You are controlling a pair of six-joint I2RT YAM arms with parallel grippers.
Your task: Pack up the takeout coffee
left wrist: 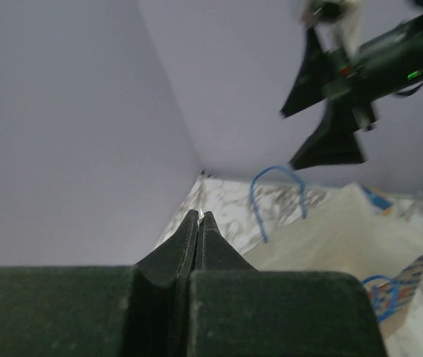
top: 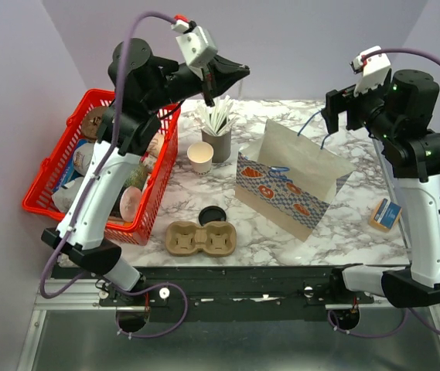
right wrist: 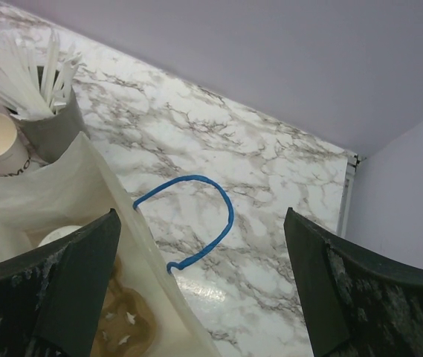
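Takeout coffee [right wrist: 57,236]: only a sliver shows, in the right wrist view. It is a white rounded lid low inside the paper bag [right wrist: 44,195], close against the bag's left wall. The cup's body is hidden by the bag wall, so its colour cannot be told. Just beside the lid, on the bag's floor, lies a brown moulded pulp shape [right wrist: 126,321]. The top view does not show the cup at all.

Paper bag [top: 293,168]: cream, with a blue-check and red printed band along its near side, standing right of centre on the marble table [top: 351,232], mouth open. A blue cord handle [right wrist: 222,204] arcs over the far rim.

Right gripper [right wrist: 200,223]: jaws spread wide, holding nothing, hanging above the bag's far rim and handle. In the top view it sits high at far right [top: 342,116].

Left gripper [left wrist: 200,230]: fingers pressed together with nothing between them, raised in the air far of centre [top: 239,73], pointing right toward the bag.

Others on the table:
- cream cup [top: 200,157], open, left of the bag
- grey holder [top: 220,143] of white sticks just beside the cup
- black lid [top: 212,214]
- two-well pulp carrier [top: 204,238] at the near edge
- red basket [top: 53,166] at far left
- small box [top: 386,214] at near right
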